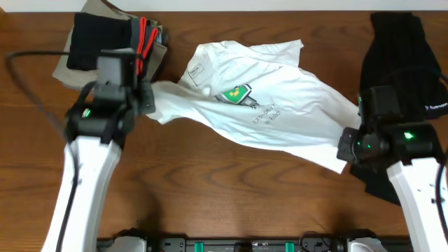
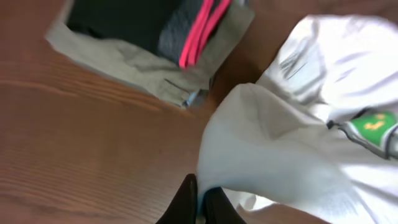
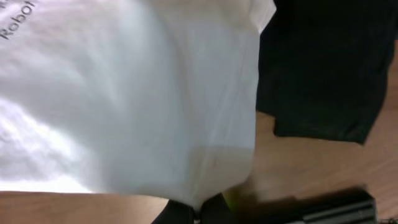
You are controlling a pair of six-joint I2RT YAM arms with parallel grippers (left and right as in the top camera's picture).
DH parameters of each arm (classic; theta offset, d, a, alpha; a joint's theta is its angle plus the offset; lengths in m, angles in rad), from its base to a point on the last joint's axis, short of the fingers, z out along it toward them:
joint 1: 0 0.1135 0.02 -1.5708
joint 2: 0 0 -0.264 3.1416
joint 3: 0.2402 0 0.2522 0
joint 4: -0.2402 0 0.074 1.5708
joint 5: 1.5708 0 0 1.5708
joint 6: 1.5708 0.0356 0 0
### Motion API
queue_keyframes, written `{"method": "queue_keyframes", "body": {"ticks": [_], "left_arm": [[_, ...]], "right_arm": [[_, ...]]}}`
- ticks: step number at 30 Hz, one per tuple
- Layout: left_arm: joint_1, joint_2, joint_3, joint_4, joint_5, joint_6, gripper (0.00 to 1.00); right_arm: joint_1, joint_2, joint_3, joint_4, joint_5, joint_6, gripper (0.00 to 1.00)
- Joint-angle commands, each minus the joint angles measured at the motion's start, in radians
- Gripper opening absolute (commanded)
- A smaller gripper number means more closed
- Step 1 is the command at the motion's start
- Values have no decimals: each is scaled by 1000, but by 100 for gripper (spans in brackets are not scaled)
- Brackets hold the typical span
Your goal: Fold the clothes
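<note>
Grey letters reading "Robot" (image 3: 15,22) stand on the white T-shirt (image 3: 124,93), up and left of the right gripper (image 3: 196,213). On the black garment (image 1: 395,49) just right of that gripper, the white lettering (image 1: 437,106) is too small to read. So is the neck label (image 1: 194,71) right of the left gripper (image 1: 149,98).

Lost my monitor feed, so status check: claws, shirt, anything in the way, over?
Left claw pinching white T-shirt, right claw pinching its opposite edge. Shirt print up, not yet folded. Black garment by right claw, folded pile by left.
</note>
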Motion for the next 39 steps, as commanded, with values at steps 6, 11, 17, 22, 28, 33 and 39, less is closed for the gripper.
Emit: {"method": "queue_keyframes", "body": {"ticks": [6,11,17,22,28,33,39], "left_arm": [[5,-223,4,-32,-24,-12,6],[5,-282,3,-35,-23,-48,6],[5,-212,3,-56,-23,-65,6],[5,-77,3,-55,-24,-78,6],[5,94,3,-15,-24,-78,6],[5,196,3,2,-24,-78,6],[5,236,3,24,-24,-77,6]], "right_arm": [[-10,-119,134,-2,2,-54,1],[-10,-70,131,62,-18,-79,1],[-10,109,131,127,-105,-146,1],[-10,268,131,210,-122,-180,1],[-10,425,131,331,-125,-211,1],[-10,538,131,442,-142,-245,1],[-14,597,133,505,-189,-262,22]]}}
